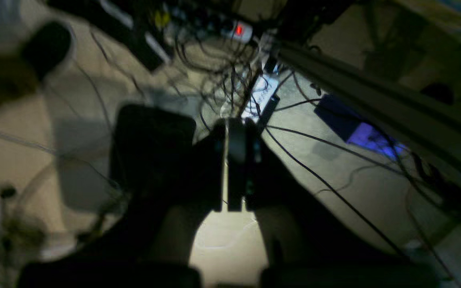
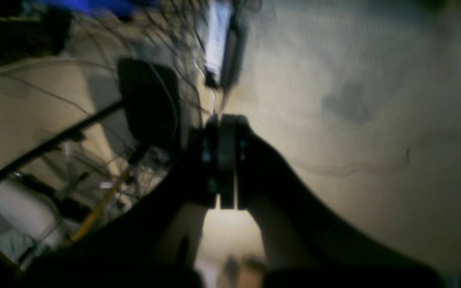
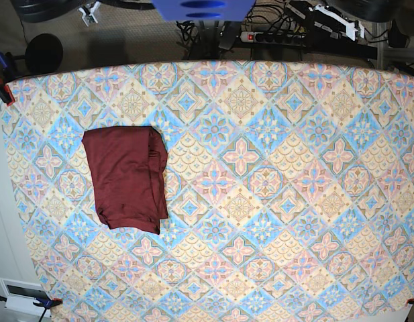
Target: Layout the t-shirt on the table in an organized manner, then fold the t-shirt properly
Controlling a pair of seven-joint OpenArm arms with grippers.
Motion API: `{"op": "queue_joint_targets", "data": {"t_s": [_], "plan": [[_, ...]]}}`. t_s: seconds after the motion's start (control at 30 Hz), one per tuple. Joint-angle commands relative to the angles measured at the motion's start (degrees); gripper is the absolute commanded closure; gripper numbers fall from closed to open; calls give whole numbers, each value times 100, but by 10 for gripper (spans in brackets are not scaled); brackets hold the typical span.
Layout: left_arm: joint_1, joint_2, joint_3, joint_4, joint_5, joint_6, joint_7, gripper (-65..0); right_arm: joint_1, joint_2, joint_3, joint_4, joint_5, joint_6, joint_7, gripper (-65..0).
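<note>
The base view looks straight down from high above the counter (image 3: 274, 201), which fills nearly the whole frame; a strip of floor with a power strip (image 3: 274, 37) runs along the top edge, and the t-shirt (image 3: 126, 178) lies at left centre.

The left wrist view sits close behind the left gripper (image 1: 236, 164), whose dark jaws fill the lower middle. It faces the floor, cables (image 1: 334, 192) and a lit power strip at the upper middle.

The right wrist view sits equally close behind the right gripper (image 2: 224, 160), facing pale floor, blurred.

Both wrist views miss the counter top, but for a bit in the left one's upper right corner; the cabled floor is what they share with the base view's top edge.
</note>
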Motion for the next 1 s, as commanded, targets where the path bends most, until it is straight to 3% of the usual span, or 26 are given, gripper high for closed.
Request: {"op": "queue_joint_targets", "data": {"t_s": [0.0,0.2,0.43,0.7,0.97], "plan": [[-49,-58,-15,-115,9,-26,-19,-2,155,41,-101,-139,32,58,99,0],[-717,126,3,-1487,352,-35,-133,-2,1201,208,-268,-1818,-12,58,494,0],[-1034,170,1163,-2709,660,-17,-1707,-2,2063,524,-1323,-3761,-21,58,1874,0],[-1746,188,2385,-4704,1187,-17,-3597,-2,2678,489,-2088,-5141,-21,36,2947,0],[-2985,179,3748,-7210,1714,-17,-5478,-2,3056,340,-2114,-5642,-12,-1036,3026,0]]}}
